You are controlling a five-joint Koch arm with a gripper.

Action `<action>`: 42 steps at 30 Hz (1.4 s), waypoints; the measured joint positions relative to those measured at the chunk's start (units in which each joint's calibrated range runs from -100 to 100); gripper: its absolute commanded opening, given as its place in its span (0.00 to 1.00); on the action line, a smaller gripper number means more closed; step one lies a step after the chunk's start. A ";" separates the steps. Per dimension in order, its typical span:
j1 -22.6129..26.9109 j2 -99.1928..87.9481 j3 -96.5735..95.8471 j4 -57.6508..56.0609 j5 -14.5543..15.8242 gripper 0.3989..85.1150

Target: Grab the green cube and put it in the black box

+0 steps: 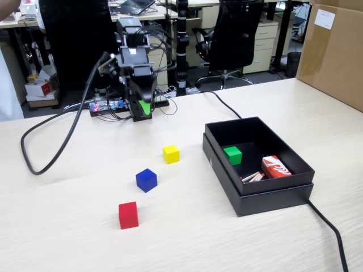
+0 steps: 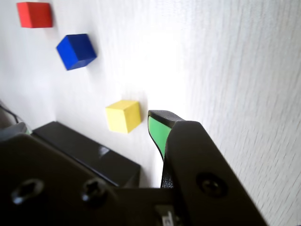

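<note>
Green cube [image 1: 232, 154] inside black box [image 1: 266, 199], well apart from jaws; jaws' state unclear.

From my fixed view, the green cube [image 1: 232, 154] sits inside the black box [image 1: 266, 199], resting flat on the box floor against the left inner wall, 1 small bright green block with plain faces. The black box is a shallow matte rectangle with a stepped double rim, lying open on the pale table, right of centre. I can't see the green cube in my wrist view.
</note>
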 measured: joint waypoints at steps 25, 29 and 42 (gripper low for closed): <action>-3.32 -2.20 -38.16 36.39 -4.64 0.61; -4.44 -2.20 -38.25 36.47 -4.64 0.61; -1.47 -2.85 -39.34 37.17 -4.98 0.59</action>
